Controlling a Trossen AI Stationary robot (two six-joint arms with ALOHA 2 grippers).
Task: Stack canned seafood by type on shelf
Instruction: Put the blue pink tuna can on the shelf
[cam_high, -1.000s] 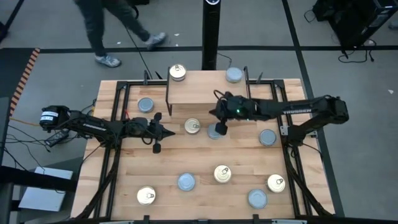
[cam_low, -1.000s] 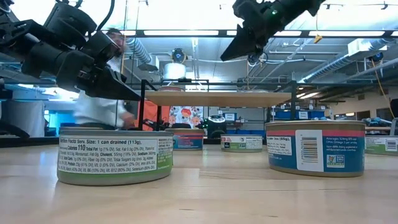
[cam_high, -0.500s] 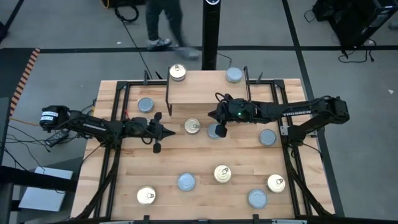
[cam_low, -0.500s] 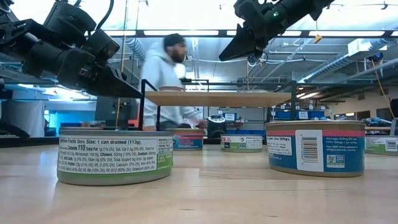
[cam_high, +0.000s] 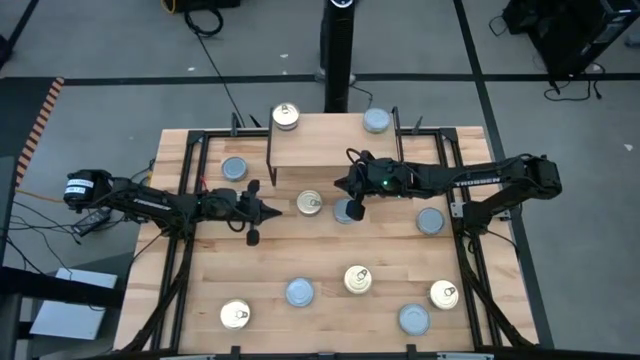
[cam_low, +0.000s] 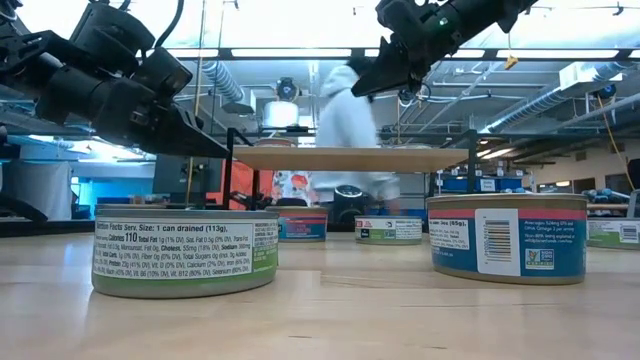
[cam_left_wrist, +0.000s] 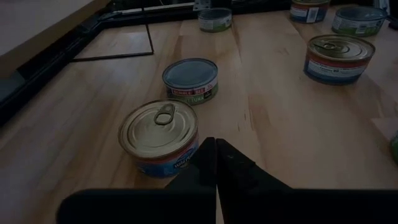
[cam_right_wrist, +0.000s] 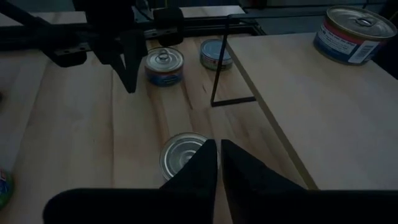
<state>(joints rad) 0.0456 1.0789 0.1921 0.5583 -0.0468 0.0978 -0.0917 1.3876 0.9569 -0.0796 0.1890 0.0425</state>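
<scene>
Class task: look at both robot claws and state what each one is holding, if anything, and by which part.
Nothing is held. The left claw is shut and empty near a gold-topped round tin; the right claw hangs nearly closed above a blue-grey-topped tin, gripping nothing.

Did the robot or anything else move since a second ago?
The right pincer slid a tiny bit toward the left arm, staying in the air beside the shelf, holding nothing. Behind the table, a person walked across the room. The left pincer and all the tins, like the gold-topped one, stayed put.
</scene>
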